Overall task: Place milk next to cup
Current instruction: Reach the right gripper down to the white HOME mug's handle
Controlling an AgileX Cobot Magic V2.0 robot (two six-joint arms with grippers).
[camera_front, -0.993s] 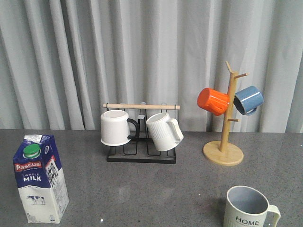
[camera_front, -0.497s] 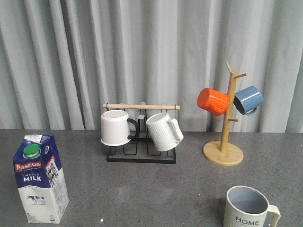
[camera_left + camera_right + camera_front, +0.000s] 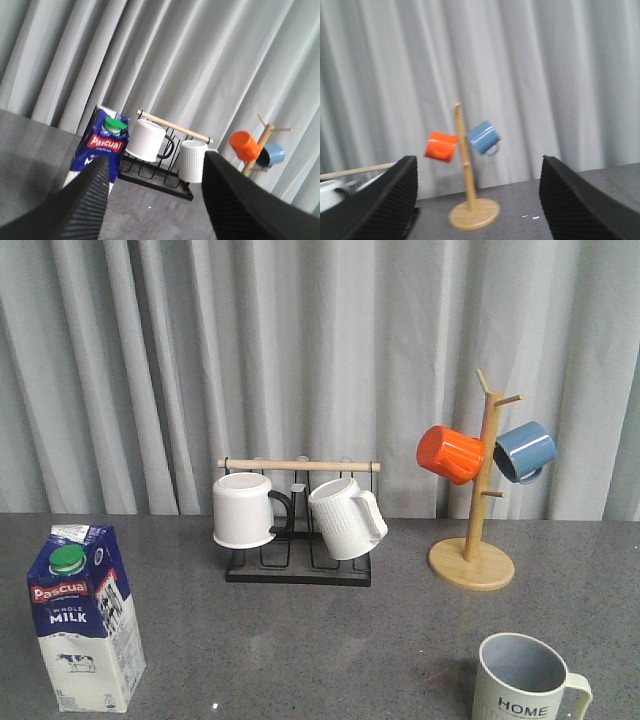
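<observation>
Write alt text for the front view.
A milk carton stands near left on a grey table, far from the HOME cup near right. Behind: two white mugs on a black rack and a wooden mug tree.

We see the milk (image 3: 83, 617) upright, well left of the black rack (image 3: 298, 527), and the cup (image 3: 527, 678) near the wooden mug tree (image 3: 474, 495), to the rack's right.

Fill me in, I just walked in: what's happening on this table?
Nothing is being handled yet. The milk stands upright at the table's near left, and the cup marked HOME sits far across at the near right. Both grippers are open and empty; the left gripper faces the carton from a distance, while the right gripper faces the wooden mug tree.
</observation>
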